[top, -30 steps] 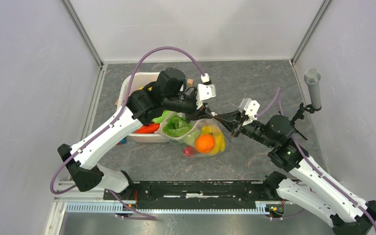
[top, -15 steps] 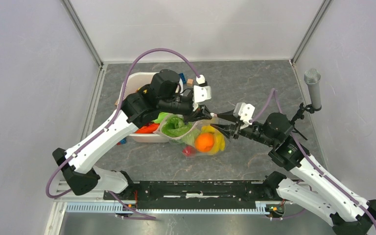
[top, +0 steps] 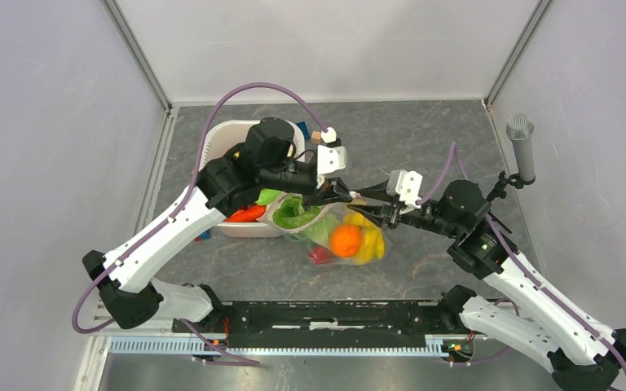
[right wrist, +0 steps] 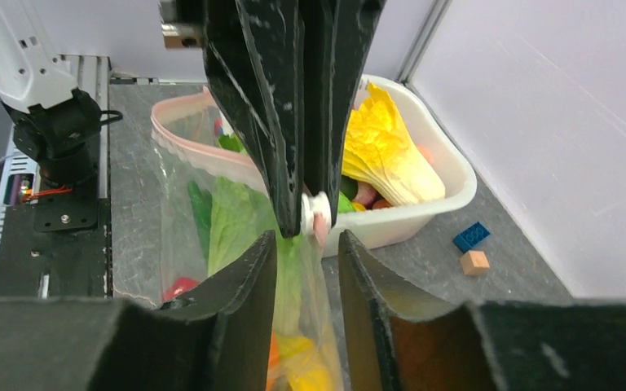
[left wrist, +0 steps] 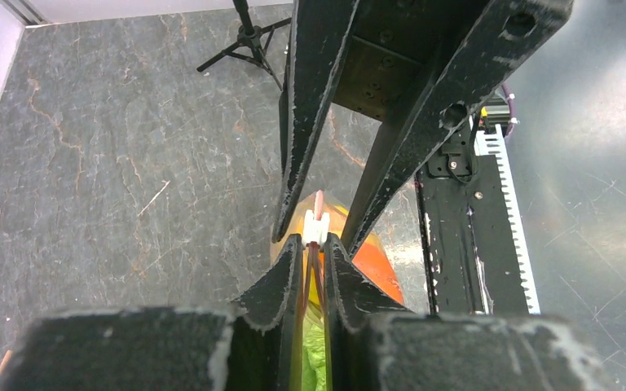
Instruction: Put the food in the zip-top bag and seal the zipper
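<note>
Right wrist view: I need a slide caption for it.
The left gripper pinches the zipper of the zip-top bag at its white slider; right gripper open astride, tub behind.

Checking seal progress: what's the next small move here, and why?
Probably close the right gripper on the zipper: its fingers straddle the strip, open, beside the left gripper, which pinches it, and the zip-top bag mouth gapes.

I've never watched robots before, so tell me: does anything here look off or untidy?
Yes: the clear crinkly zip-top bag has its thin pink zipper strip gaping open at one end, and a yellow leafy toy cabbage sits outside it in the white plastic tub.
</note>
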Available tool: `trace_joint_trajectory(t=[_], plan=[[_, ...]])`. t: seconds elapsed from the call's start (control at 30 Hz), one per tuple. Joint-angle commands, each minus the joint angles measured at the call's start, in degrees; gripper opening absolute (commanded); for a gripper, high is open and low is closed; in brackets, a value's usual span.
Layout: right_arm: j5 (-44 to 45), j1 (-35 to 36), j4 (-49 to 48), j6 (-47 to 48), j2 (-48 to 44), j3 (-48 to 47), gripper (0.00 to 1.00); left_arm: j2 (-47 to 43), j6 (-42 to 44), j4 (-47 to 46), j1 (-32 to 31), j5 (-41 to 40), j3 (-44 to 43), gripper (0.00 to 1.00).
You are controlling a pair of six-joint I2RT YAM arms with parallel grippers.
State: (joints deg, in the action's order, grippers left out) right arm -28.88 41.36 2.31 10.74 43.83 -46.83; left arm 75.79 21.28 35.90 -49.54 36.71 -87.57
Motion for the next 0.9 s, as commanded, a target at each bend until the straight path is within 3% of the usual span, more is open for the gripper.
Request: trace_joint_trajectory(t=[0.0,0.2,0.33,0.53,0.7,0.8,0.87], plan=[[-3.29,0.03,0.65,2.07,0.80,-4.27,0.35,-1.48,2.16,-2.16,-0.12,2.08,-0.56,0.02],[-2.10,0.03,1.87,1.91,0.97,-3.31,0.08,-1.70,2.73,-1.48,-0.12,1.29,-0.42,0.02],[-1.66,0.01,1.96,1.94,0.62,-2.49,0.00,-1.69,2.97,-1.10,-0.12,1.33,-0.32,0.02],[-1.55,0.01,-0.18,-0.14,1.65,-1.55,0.00,-1.59,2.98,-1.10,-0.11,1.45,-0.32,0.03],[0.37,0.01,-4.34,-2.70,0.63,0.82,0.00,-1.98,1.44,-2.13,-0.11,0.56,0.08,0.31],[1.22,-0.01,-4.50,-3.18,0.37,1.04,0.00,-2.51,0.42,-4.12,-0.12,0.56,1.10,0.37],[1.57,0.03,-4.33,-3.18,0.28,1.13,0.00,-2.70,-0.04,-5.02,-0.12,0.75,1.45,0.37]])
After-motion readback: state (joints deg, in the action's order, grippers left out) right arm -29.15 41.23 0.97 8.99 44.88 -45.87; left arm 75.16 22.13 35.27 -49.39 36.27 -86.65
